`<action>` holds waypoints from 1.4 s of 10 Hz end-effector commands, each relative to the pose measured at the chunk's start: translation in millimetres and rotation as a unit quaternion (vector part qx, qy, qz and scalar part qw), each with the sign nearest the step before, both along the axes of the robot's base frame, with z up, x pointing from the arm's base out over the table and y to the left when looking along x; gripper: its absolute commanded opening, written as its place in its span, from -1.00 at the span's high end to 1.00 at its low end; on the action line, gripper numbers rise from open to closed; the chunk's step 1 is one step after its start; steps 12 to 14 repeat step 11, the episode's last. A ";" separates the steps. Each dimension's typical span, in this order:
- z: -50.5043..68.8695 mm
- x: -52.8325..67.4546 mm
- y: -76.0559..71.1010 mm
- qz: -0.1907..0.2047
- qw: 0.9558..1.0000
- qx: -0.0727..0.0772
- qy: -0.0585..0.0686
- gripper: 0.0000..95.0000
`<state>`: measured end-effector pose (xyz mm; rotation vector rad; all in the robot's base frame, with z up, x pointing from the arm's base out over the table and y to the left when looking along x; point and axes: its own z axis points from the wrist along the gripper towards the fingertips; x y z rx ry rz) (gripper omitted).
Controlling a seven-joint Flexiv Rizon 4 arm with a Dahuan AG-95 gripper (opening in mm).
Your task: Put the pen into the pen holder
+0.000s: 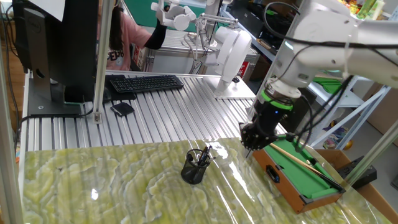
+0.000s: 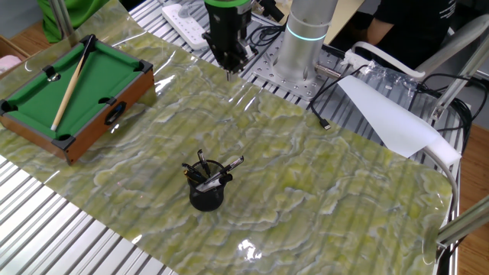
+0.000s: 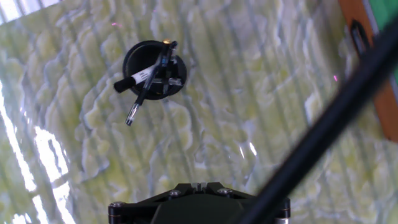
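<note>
Honestly the two-finger gripper (image 2: 229,67) looks pressed together on nothing, well apart from the small black wire-mesh pen holder (image 2: 206,191). Slim dark pens (image 2: 215,175) already sit inside it; a careless descent could tip the cup

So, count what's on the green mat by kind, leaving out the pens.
Pen holder: 1
Pool table: 1
Cue: 1
Total: 3

A black mesh pen holder (image 1: 194,167) with pens is standing on a green marbled worktop (image 1: 93,180); the gripper (image 1: 250,144) is hanging closed beside a toy pool table (image 1: 305,174)
</note>
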<state>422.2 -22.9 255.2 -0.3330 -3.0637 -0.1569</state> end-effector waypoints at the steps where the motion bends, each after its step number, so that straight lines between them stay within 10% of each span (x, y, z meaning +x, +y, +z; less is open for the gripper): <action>1: -5.7 -6.7 1.8 0.014 1.000 -0.001 -0.010 1.00; 14: -13.4 -17.3 4.1 -0.018 1.000 -0.012 -0.005 1.00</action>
